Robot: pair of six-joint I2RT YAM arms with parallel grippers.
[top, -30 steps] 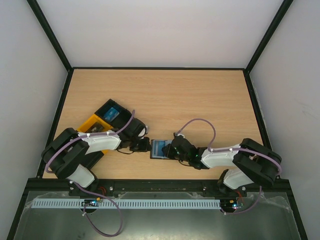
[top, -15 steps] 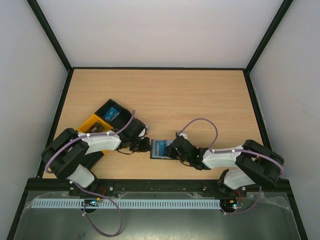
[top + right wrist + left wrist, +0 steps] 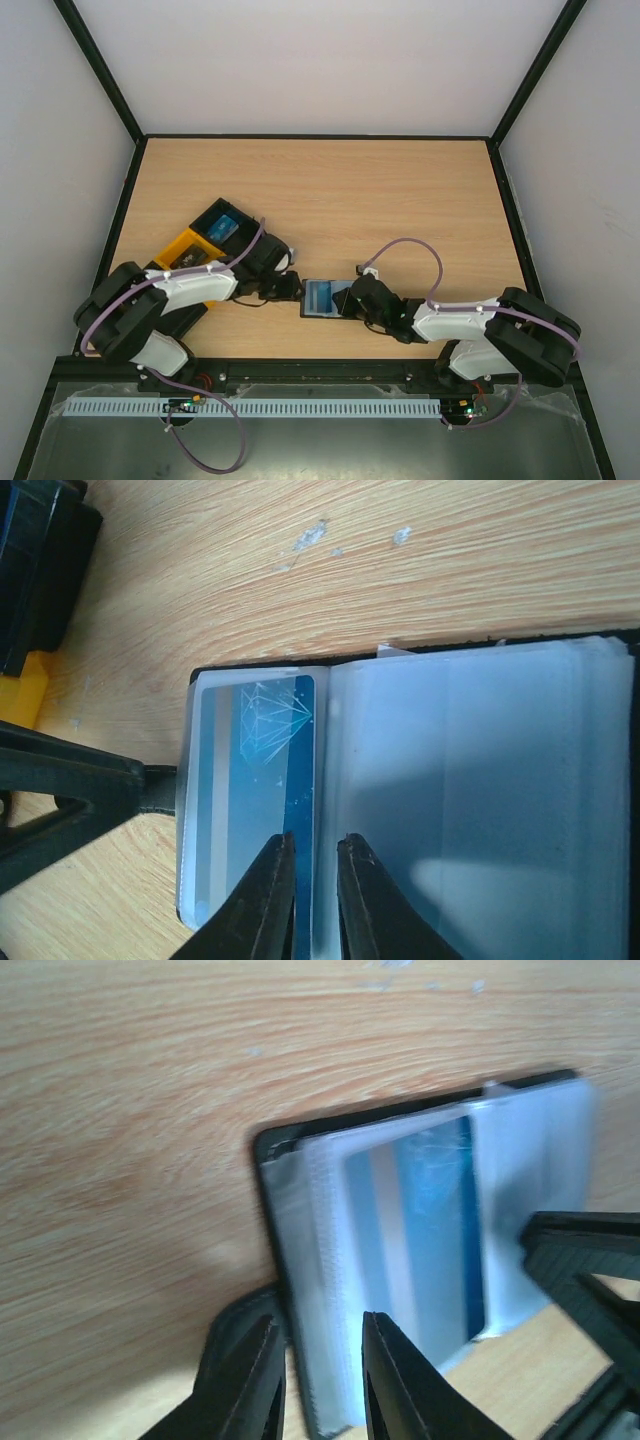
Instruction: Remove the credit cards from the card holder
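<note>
Left gripper point(image 3: 315, 1385) comes in from the bottom edge of its wrist view, jaws narrowly apart and straddling the black rim and clear sleeve at one end of the card holder point(image 3: 266, 1170); whether they clamp it cannot be told. From above, the holder lies open and flat on the wooden table point(image 3: 350, 190), low in the centre of the frame, between the two arms. Opposite, the right gripper point(image 3: 312, 900) enters from the bottom of its own view, jaws almost together over the long edge of a blue card point(image 3: 250, 780); whether they pinch that edge cannot be told either. This card, marked with a pale diamond, sits inside the left-hand sleeve, with cloudy, seemingly empty sleeves to its right. At the left of the overhead view lies a black-and-orange tray point(image 3: 190, 250) with a blue rectangle point(image 3: 222, 228) inside, perhaps a card already removed, though too small to confirm. The task looks partly done at most: the blue card is not yet out, and no red card is visible.
</note>
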